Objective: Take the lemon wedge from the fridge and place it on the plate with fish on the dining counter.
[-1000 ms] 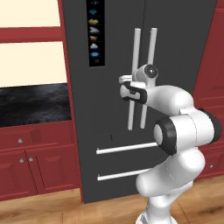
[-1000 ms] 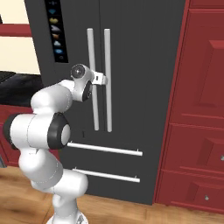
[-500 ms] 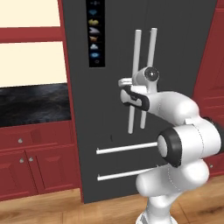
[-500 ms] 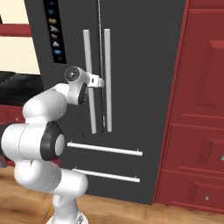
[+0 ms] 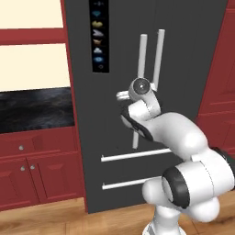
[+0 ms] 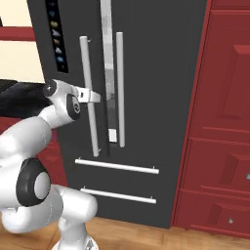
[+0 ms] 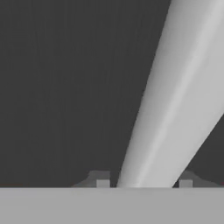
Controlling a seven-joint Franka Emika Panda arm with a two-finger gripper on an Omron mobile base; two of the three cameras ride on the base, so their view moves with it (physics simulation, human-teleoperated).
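Note:
The dark-grey fridge (image 5: 183, 69) (image 6: 161, 73) stands right in front of me. My gripper (image 5: 137, 102) (image 6: 93, 96) (image 7: 144, 183) is shut on the left door's long silver handle (image 5: 142, 55) (image 6: 87, 68) (image 7: 175, 87). In the hand view the bar runs slanted between my two fingertips (image 7: 103, 181). The left door is slightly ajar, and a narrow pale strip of interior (image 6: 108, 63) shows between the doors. The lemon wedge, the plate with fish and the dining counter are out of view.
Red base cabinets (image 5: 32, 170) with a black top (image 5: 36, 108) stand left of the fridge. Tall red cabinets (image 6: 224, 122) are to its right. Two drawer bars (image 6: 117, 167) cross the fridge's lower part, and an icon panel (image 5: 98, 34) is on the left door.
The left door has swung out a little with my gripper on its handle, so a pale gap now shows between the doors. My arm has folded back toward the base.

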